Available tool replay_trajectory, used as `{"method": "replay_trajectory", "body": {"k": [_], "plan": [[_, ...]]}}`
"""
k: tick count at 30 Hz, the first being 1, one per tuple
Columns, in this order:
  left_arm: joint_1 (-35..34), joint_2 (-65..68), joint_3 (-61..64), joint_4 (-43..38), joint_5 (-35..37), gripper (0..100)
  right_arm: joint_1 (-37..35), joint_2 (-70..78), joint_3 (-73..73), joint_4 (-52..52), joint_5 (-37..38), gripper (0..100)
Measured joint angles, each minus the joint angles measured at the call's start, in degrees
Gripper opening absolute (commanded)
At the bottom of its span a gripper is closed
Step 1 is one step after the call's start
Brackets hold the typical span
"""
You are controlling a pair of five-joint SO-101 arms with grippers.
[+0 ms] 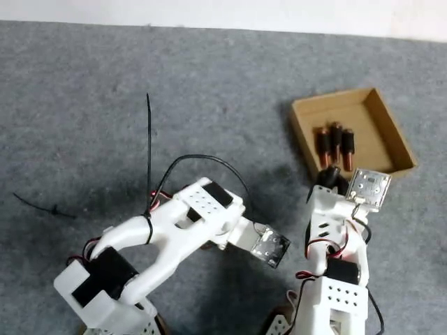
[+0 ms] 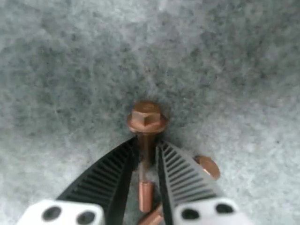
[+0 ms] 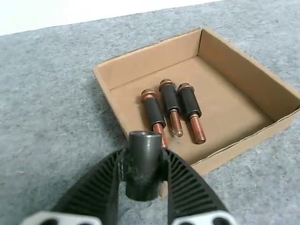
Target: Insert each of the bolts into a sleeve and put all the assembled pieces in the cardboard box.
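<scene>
A copper hex-head bolt (image 2: 146,121) is clamped by its shank between the fingers of the left claw (image 2: 146,161). Its head stands just past the fingertips, over the bench (image 2: 61,70). Beneath that claw lies a second bolt (image 2: 208,166), mostly hidden by one finger.

The right claw (image 3: 143,157) is closed on a black sleeve (image 3: 142,161), whose open end shows past the fingertips. Just beyond this claw sits the cardboard box (image 3: 243,77), its near edge close under the sleeve. Three assembled pieces (image 3: 168,99) lie side by side on its floor, threaded ends toward the claw.

The bench is covered in grey felt-like matting. Well apart from both claws, out past the left arm, lies a black cable tie (image 1: 149,139). A white wall (image 1: 209,10) borders the matting beyond the box.
</scene>
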Motion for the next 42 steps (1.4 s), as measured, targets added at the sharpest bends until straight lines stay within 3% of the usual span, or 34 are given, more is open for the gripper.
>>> {"method": "replay_trajectory", "body": {"k": [5,16,24,33,42], "plan": [[-3.3,0.8,-4.8,-1.0,8.4,0,0.0,0.0,0.0,0.0,0.0,0.5],[-10.2,0.2,-8.5,-12.0,34.1,0,0.0,0.0,0.0,0.0,0.0,0.5],[-10.6,-19.3,0.8,-15.6,43.9,0,-0.2,0.0,0.0,0.0,0.0,0.5],[-14.5,-36.2,17.1,-25.4,52.4,1,-13.4,0.0,2.7,0.0,0.5,0.5],[-15.9,-53.3,29.0,-36.0,68.1,1,-29.4,0.0,2.8,0.0,13.7,0.5]]}}
